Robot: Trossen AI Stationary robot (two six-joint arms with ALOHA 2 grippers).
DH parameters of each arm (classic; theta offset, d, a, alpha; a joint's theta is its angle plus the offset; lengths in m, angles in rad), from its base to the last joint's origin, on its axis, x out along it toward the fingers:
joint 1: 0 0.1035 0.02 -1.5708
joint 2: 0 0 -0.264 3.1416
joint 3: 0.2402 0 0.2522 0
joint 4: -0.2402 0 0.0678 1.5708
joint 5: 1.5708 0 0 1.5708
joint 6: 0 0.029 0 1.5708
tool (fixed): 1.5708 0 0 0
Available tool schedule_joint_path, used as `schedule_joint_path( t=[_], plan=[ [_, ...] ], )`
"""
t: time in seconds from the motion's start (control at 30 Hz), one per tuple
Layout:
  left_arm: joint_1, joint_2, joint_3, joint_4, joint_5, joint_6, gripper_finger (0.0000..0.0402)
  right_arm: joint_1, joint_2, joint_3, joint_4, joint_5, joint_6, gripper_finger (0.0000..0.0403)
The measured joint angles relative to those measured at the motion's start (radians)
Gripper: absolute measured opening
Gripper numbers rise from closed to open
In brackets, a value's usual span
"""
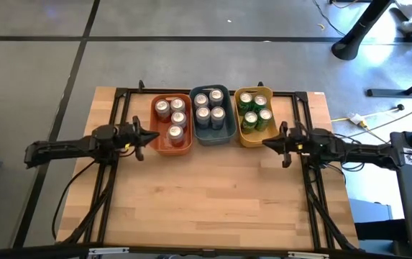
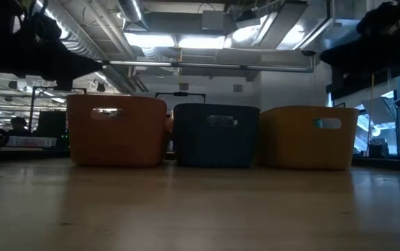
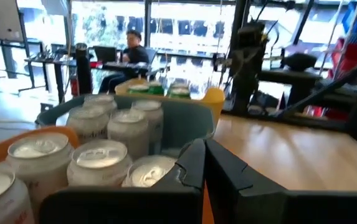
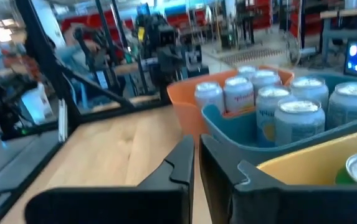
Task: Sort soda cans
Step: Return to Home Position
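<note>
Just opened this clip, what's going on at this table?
The sorting looks done. Three plastic bins stand in a row on the light wooden table: an orange bin, a dark blue bin and a yellow bin, each holding upright silver-topped aluminium soda cans, green-bodied ones in the yellow. No can lies loose on the table. The left pincer sits beside the orange bin and the right pincer beside the yellow bin, both shut and empty.

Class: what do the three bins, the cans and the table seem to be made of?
Orange bin, blue bin and yellow bin: probably plastic, matte, moulded handle slots. Cans: metal, shiny silver tops. Table: wood, pale boards, visible grain.
</note>
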Motion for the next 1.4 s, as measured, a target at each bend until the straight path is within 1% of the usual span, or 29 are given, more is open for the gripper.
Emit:
schedule_joint_path(
  t=[0.13,0.23,0.3,0.4,0.57,0.67,0.8,1.0,1.23,1.4],
  plan=[
    [0.0,-0.058,0.0,-0.02,0.004,-0.006,0.0002,0.0,-0.084,-0.038,0.001,0.0,0.018,0.0026],
    [0.0,-0.102,0.0,-0.085,0.006,-0.002,0.0001,0.0,-0.14,-0.07,-0.001,0.001,0.032,0.0026],
    [0.0,-0.128,0.0,-0.115,0.008,-0.012,0.0001,0.0,-0.174,-0.096,0.014,0.027,0.033,0.0026],
    [-0.005,-0.128,0.0,-0.115,0.014,-0.032,0.0001,0.0,-0.215,-0.107,-0.004,0.062,0.034,0.0026],
    [-0.014,-0.128,0.0,-0.118,0.018,-0.029,0.0001,0.0,-0.214,-0.108,-0.02,0.095,0.017,0.0026],
    [-0.014,-0.127,0.0,-0.118,0.017,-0.009,0.0001,0.0,-0.213,-0.109,-0.051,0.098,0.017,0.0026],
    [-0.013,-0.121,0.0,-0.113,-0.012,0.023,0.0001,0.0,-0.212,-0.109,-0.067,0.095,0.013,0.0026],
    [-0.013,-0.121,0.0,-0.112,-0.016,0.123,0.0007,0.001,-0.213,-0.11,-0.076,0.085,0.005,0.0026],
    [-0.013,-0.121,0.0,-0.112,-0.016,0.117,0.0001,0.001,-0.213,-0.111,-0.085,0.067,-0.006,0.0026],
    [-0.013,-0.121,0.0,-0.113,-0.016,0.115,0.0007,0.0,-0.193,-0.111,-0.088,0.067,-0.038,0.0026]
  ],
)
